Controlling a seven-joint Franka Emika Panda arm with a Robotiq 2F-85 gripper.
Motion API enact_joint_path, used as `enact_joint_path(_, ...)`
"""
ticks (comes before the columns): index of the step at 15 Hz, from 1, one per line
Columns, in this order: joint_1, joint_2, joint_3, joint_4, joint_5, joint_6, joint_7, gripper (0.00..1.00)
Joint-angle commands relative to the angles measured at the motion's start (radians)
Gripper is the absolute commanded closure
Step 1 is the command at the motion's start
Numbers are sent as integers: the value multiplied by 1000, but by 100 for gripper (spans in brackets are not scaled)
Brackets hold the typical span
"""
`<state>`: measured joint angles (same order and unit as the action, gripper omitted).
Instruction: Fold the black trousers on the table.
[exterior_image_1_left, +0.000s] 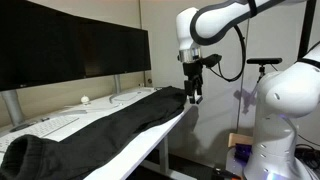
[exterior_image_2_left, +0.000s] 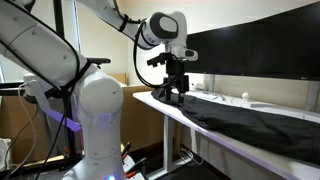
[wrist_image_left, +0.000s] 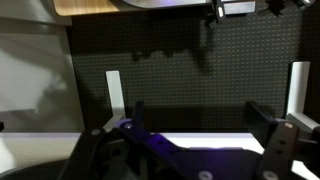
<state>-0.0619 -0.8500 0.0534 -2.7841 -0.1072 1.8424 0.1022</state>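
Black limp trousers (exterior_image_1_left: 100, 125), flat white table (exterior_image_1_left: 165, 128), fingers (exterior_image_1_left: 191, 95) not touching.

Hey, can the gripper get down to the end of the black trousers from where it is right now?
Probably yes. The gripper hangs beside the end of the trousers by the edge of the table. Its jaws look open, and nothing shows between them and the cloth.

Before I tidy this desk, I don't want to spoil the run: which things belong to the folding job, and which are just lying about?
Job: black trousers, table, gripper, open at the trousers' end.
Lying about: monitors, keyboard, small white object, cardboard box.
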Motion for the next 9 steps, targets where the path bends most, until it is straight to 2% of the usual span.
enact_joint_path(1, 7, 2, -6, -5, -4, -3, 5, 0)
enact_joint_path(9, 7, 8, -6, -11, -4, -3, 5, 0)
